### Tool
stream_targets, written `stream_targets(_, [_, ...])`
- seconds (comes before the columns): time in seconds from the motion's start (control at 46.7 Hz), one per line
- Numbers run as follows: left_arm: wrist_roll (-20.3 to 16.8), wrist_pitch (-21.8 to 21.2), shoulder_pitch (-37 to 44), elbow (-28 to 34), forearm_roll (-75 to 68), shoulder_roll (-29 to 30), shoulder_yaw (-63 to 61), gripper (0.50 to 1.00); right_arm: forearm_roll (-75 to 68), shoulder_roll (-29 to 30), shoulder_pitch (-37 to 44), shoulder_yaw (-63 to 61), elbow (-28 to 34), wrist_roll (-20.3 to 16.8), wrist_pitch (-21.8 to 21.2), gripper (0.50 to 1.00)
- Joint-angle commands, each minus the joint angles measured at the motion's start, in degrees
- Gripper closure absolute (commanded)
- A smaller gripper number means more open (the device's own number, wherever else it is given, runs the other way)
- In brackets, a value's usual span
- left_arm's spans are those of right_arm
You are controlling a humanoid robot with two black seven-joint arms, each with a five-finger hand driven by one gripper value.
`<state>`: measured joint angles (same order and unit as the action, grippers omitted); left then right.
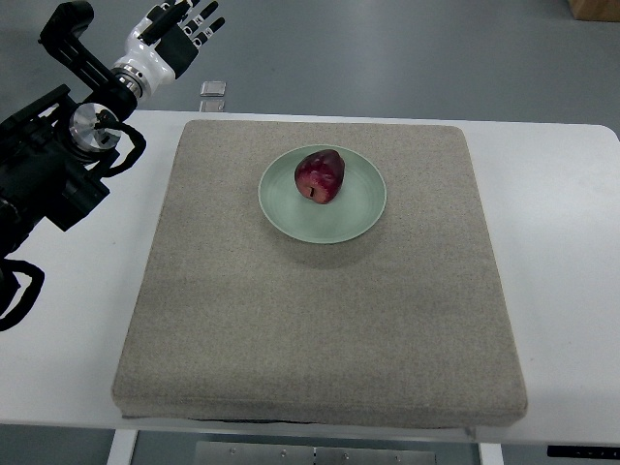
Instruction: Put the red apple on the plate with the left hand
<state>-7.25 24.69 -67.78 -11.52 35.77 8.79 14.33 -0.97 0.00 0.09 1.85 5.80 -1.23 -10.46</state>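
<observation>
Your apple (320,177) sat on the plate (363,218), resting a bit left of the plate's centre and toward its far side, dark red with a paler patch on top and a small dark mark on its near face. The plate was pale green, round, and lay flat on the mat (310,329), in the far half of it, roughly centred left to right. The mat was a grey-beige square pad covering most of the table (572,291) (white top, bare strips showing at both sides). Your left hand (179,34) was up at the far left corner, past the table's far edge and over the grey floor, well apart from plate and apple. Its fingers were spread loosely and it gripped nothing. The black arm behind it came in from the left edge, over the table's left strip. A small clear thing (214,90) lay on the floor just beyond the table, near the hand; you couldn't tell what it was.
</observation>
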Motion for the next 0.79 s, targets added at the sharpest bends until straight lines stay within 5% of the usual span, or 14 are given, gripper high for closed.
stream_targets(0.0, [0.04, 0.01, 0.11, 0.09, 0.00, 0.00, 0.08, 0.508, -0.08, 0.00, 0.00, 0.00, 0.00, 0.00, 0.00, 0.570])
stream_targets(0.77, [-0.04, -0.17, 3.18, 0.27, 0.18, 0.27, 0.17, 0.508, 0.18, 0.00, -0.97, 0.26, 0.88, -0.09, -0.79, 0.570])
